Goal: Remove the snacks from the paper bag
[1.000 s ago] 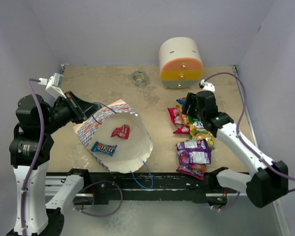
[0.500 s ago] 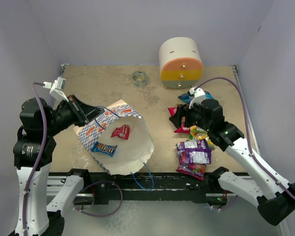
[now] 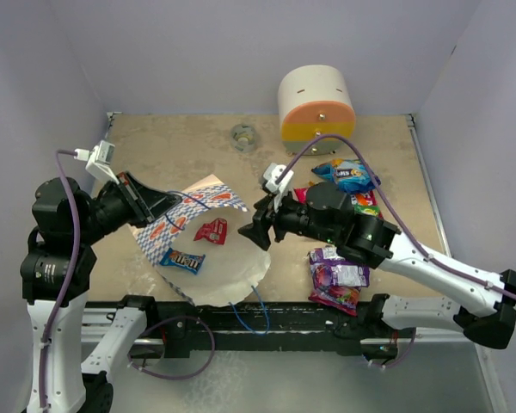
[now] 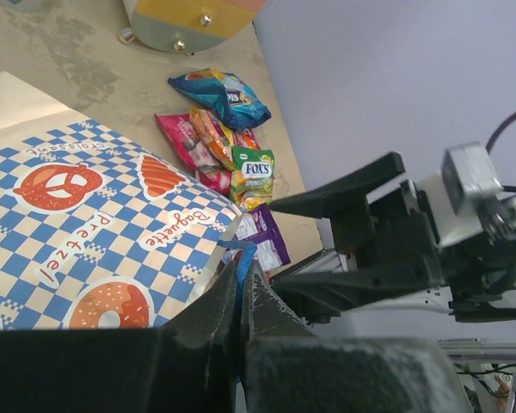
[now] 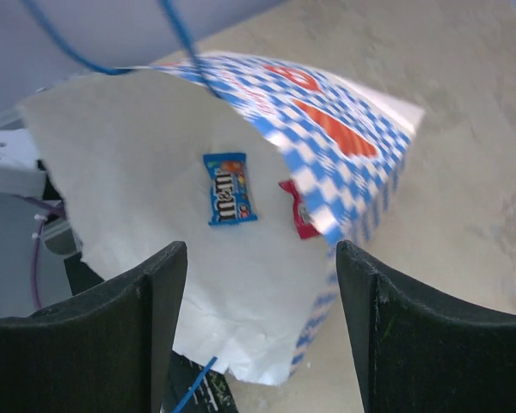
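Observation:
The paper bag lies on its side with its cream mouth facing the camera; its blue-and-white checkered outside shows in the left wrist view. Inside lie two snacks, a red packet and a blue M&M's packet. My left gripper is shut on the bag's blue cord handle, holding the upper side up. My right gripper is open and empty at the bag's mouth, facing in. More snacks lie piled to the right.
A rounded cream, orange and yellow drawer box stands at the back, with a small round object to its left. A blue chip packet lies at the far end of the pile. A second blue cord hangs over the table's near edge.
My right arm has swung left from over the snack pile to the bag's mouth, its jaws a little wider. A blue chip packet now lies uncovered at the pile. The left arm barely moved.

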Robot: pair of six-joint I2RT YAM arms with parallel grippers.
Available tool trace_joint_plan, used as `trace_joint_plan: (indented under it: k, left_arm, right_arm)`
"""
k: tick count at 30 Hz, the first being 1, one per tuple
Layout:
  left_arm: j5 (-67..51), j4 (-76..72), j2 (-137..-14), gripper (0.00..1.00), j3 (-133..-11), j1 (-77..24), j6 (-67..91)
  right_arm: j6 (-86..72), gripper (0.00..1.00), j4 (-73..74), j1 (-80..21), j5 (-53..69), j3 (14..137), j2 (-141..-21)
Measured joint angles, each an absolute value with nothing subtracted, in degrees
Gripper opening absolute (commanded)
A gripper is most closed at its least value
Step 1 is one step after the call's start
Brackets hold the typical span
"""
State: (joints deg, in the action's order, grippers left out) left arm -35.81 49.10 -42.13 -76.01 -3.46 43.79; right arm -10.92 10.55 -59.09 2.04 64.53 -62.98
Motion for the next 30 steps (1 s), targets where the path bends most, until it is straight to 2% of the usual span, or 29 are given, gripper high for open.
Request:
trace_joint_plan:
  k: [7,12,20,30]
  left_arm:
    - [-36.29,49.17,-41.76,0.00,-76.01,-3.46,43.68]
    - [-37.43,49.34,-41.71,0.00,-76.01,-3.46,42.89]
    - [-39.05,49.50,-42.52,0.00,-76.01,-3.46,42.39]
    - [-40.62,49.47,-43.13,0.00,-75.99,-3.46,42.39]
  right_arm:
    - [5.37,0.67,6.44,-70.54,3.07,65.43,-63.70]
    - [15.59,0.63,5.28,-76.90,4.03,65.41,-68.55]
    - [27.57,0.51,1.89,-77.67,1.96,62.13,-77.69]
    - [32.99,0.52,-12.99,-77.34,-6.35,58.89,-92.40]
